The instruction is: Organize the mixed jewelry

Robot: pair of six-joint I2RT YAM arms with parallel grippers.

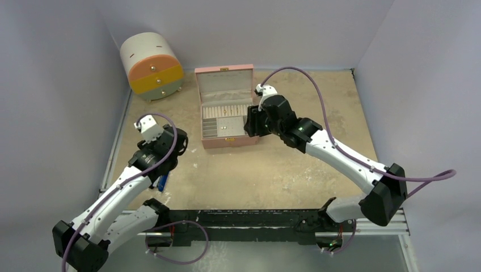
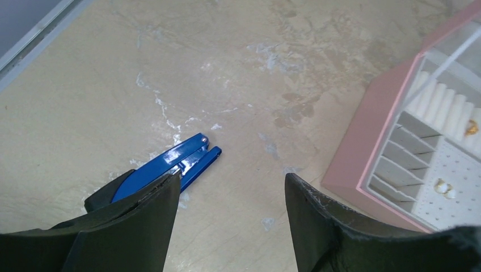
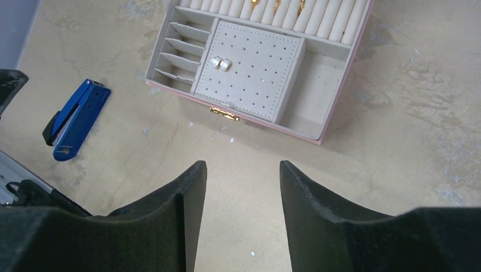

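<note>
The mixed jewelry lies inside the open pink box (image 3: 336, 106). Several gold rings (image 3: 276, 7) sit in the ring rolls at its back, and a pair of stud-like bits (image 3: 220, 63) rests on the perforated pad. The left wrist view shows the same studs (image 2: 444, 187) and one gold ring (image 2: 471, 129). My right gripper (image 3: 241, 165) hangs open above bare table just in front of the box, with nothing between its fingers. My left gripper (image 2: 231, 177) is open and empty over the table, left of the box (image 2: 363, 153).
A blue-handled tool (image 2: 182, 155) lies on the table beside my left gripper's left finger, also seen as the blue tool (image 3: 76, 116) in the right wrist view. A round drawer chest (image 1: 152, 65) stands at the back left. Walls close in three sides.
</note>
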